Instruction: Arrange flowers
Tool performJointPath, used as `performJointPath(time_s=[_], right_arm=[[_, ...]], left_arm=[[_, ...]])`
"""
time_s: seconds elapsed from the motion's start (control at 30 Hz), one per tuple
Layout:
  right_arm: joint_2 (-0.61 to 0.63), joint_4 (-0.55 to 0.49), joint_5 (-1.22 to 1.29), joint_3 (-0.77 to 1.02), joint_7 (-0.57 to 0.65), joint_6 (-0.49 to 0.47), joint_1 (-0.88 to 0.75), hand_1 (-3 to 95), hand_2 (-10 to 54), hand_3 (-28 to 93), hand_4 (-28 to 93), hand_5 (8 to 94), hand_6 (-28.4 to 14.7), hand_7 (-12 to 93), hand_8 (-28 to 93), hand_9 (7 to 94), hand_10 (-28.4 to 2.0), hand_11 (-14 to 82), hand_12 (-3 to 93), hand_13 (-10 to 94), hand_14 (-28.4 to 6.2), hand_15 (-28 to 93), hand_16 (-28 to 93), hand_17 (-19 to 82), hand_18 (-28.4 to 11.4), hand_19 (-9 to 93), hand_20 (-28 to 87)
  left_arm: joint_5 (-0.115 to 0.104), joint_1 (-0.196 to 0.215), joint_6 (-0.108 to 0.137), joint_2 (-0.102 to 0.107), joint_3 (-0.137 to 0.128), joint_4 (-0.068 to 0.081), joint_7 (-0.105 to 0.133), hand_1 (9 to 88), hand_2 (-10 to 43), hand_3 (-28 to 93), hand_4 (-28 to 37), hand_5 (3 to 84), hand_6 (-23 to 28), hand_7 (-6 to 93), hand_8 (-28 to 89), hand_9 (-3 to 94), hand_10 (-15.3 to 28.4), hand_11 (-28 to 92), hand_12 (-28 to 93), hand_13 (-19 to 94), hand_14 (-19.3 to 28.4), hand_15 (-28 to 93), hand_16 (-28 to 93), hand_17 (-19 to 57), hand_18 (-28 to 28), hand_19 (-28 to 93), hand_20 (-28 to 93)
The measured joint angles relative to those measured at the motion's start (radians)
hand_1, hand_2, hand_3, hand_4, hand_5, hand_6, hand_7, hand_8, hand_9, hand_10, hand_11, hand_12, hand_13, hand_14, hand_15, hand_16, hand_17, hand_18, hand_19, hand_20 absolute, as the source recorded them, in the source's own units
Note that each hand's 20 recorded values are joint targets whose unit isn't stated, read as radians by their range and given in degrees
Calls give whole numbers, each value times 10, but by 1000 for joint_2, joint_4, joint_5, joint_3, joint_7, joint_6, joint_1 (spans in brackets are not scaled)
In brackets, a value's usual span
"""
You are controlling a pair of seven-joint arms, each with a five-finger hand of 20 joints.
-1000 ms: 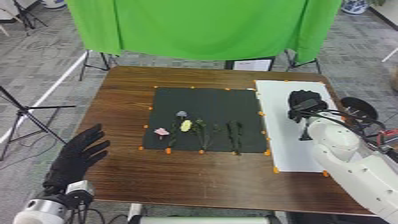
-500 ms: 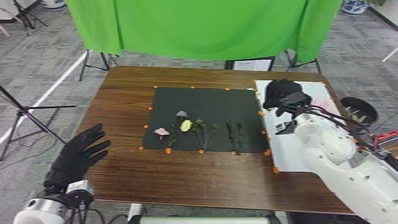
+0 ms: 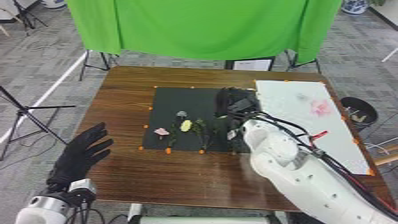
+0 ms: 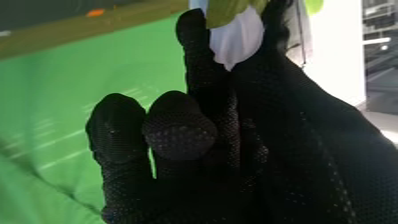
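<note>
Grasping a white flower [image 4: 238,37] with the right hand [image 3: 236,102]: bending the gloved fingers [image 4: 180,135] into a narrow closure and pinching the pale petals between the tips. Showing, in the right wrist view, yellow-green parts [image 4: 227,11] directly against the white petals, also in the grip. Reaching, in the head view, across the right-hand part of the dark mat [image 3: 178,96], close to the inner edge of the white sheet [image 3: 289,100].

Placing the remaining flowers, relative to the right hand, to its left and nearer the robot, all lying apart from it on the dark mat. Setting out, from left to right, a pink flower [image 3: 161,131], a small greyish flower [image 3: 181,114] and a yellow flower [image 3: 186,125], the last just beside the greyish one and nearer the robot. Continuing to the right with green stems [image 3: 201,128], between the yellow flower and the right arm [image 3: 306,167].

Holding the left hand [image 3: 78,154] open at the left side of the table [image 3: 133,177], with fingers extended and slightly spread, well apart from the flowers. Bordering the mat with small orange markers [image 3: 169,150]. Displaying a faint pink patch [image 3: 320,107] on the white sheet, to the right of the right hand.
</note>
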Motion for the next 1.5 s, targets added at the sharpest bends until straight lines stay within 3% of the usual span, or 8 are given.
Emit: performJointPath(time_s=[0.27,0.8,1.07,1.17,1.23,1.3,1.5], right_arm=[[-64,62,-46,-43,33,0,32,518,-95,855,-283,729,31,460,6,902,-25,125,476,770,-36,775,338,443,-189,932,584],[-73,91,-68,-47,68,-20,31,428,-95,794,-283,701,17,416,8,867,-40,112,449,746,-44,782,340,421,-189,932,592],[-75,93,-67,-43,68,-22,30,400,-95,780,-283,693,11,398,14,824,-55,190,379,738,-49,786,336,415,-192,932,596],[-75,93,-65,-38,68,-25,31,345,-95,816,-283,673,10,361,9,782,-75,267,294,731,-52,787,338,407,-194,932,598],[-76,93,-65,-31,68,-27,30,312,-95,841,-283,665,11,347,-66,760,-84,290,257,728,-54,788,338,402,-196,932,598],[-75,90,-61,-20,68,-27,29,282,-95,851,-283,627,4,348,-148,719,-96,299,255,717,-58,792,338,394,-198,932,599],[-59,37,-7,55,65,-27,15,251,-95,864,-282,496,-29,322,-143,572,-122,301,254,637,-87,802,322,355,-201,927,574]], left_arm=[[0,-6,-1,2,6,3,-3,261,-13,713,-254,299,37,204,-102,218,110,209,176,182,152,310,7,-91,230,410,90],[0,-6,-2,1,6,4,-3,267,-6,700,-252,300,39,203,-101,222,114,209,177,185,159,316,6,-92,234,414,89],[0,-6,-2,1,6,4,-3,270,0,693,-249,302,42,201,-100,224,118,209,177,186,164,320,5,-93,236,416,87],[0,-5,-1,0,6,4,-3,271,1,691,-249,302,43,200,-99,225,118,209,177,186,164,321,5,-93,236,418,87],[0,-5,-1,-2,5,4,-3,270,1,691,-247,303,42,200,-99,224,118,209,178,186,164,321,5,-93,237,418,87],[0,-4,-1,-3,5,3,-2,270,1,691,-247,303,42,200,-99,225,118,209,178,187,164,322,5,-94,237,419,86],[0,0,0,-7,3,2,-1,270,0,692,-248,304,44,200,-99,225,118,208,178,187,164,323,4,-94,238,420,85]])
